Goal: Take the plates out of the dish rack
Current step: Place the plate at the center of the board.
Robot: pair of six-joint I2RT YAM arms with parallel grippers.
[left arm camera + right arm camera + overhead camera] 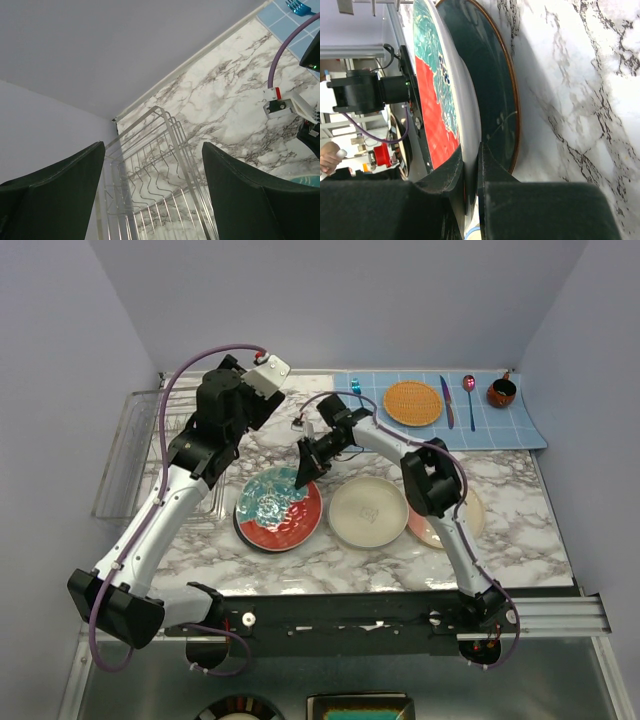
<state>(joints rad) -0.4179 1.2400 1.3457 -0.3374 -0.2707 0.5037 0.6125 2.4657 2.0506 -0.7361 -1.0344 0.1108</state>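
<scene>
- The round teal floral ceramic plate with the red part [285,512] is out of the rack, over the left middle of the white marble table [520,500]. It is tilted: the right wrist view shows both its painted face and its pale underside. Whether its low edge touches the marble, I cannot tell.
- The right gripper [471,155] is closed tight on the far rim of this plate, with one finger on each face. I judge that the rim is pinched because a flat plate gives no other place to take hold.
- Just to the right, the plain cream round plate [368,511] lies flat. Beyond it is the pink and cream plate [472,512], partly hidden by the right arm. They make a row, so the teal one is probably being set down as the third.
- The left gripper [153,145] is wide open and holds nothing. It points toward the silver wire dish rack [130,455] at the left edge, where I see no plate.
- At the back right lies the blue grid mat [500,425], with the orange woven disc [413,403] on it.
</scene>
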